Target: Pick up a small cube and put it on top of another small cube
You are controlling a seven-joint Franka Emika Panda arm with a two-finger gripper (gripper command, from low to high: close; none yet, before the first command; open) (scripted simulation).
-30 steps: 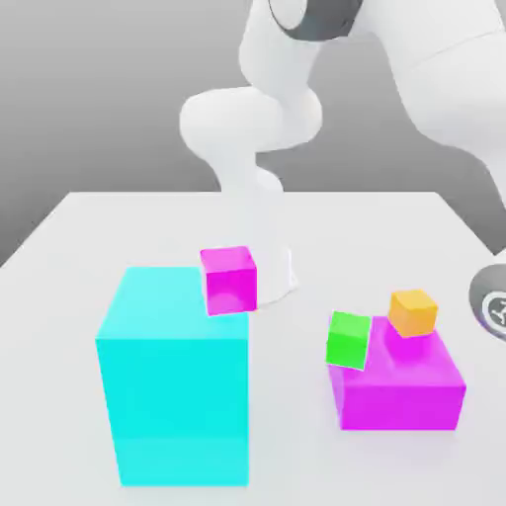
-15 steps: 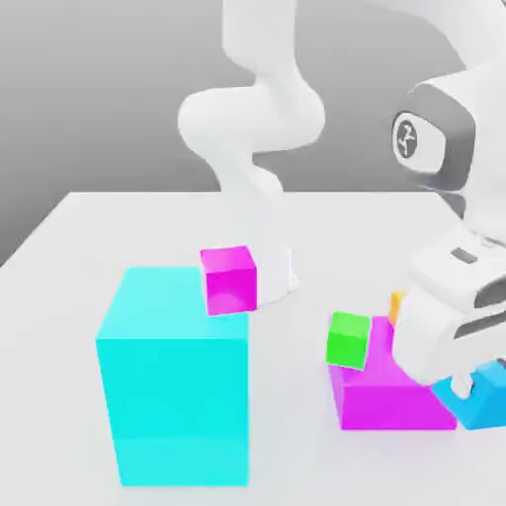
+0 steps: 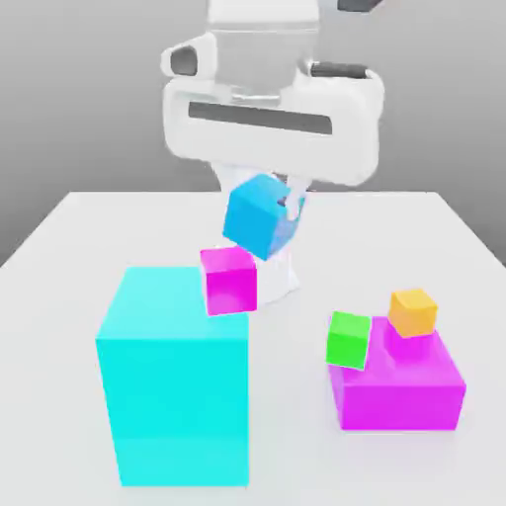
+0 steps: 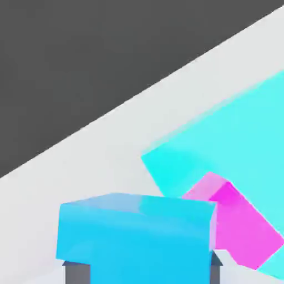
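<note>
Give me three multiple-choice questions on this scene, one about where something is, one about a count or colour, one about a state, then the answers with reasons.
1. Where is the small azure-blue cube?
A. on the white table
B. in the air above the small magenta cube
C. on the large cyan block

2. Which colour is the right-hand small cube on top of the wide magenta block?
A. orange
B. green
C. blue

3. What is the gripper doing?
A. open over the table
B. shut on nothing
C. shut on the azure-blue cube

Answers: 1 B, it hangs under the hand, tilted. 2 A, the small orange cube sits on it; the small green cube sits on its left edge. 3 C, the cube sits between the fingers.
</note>
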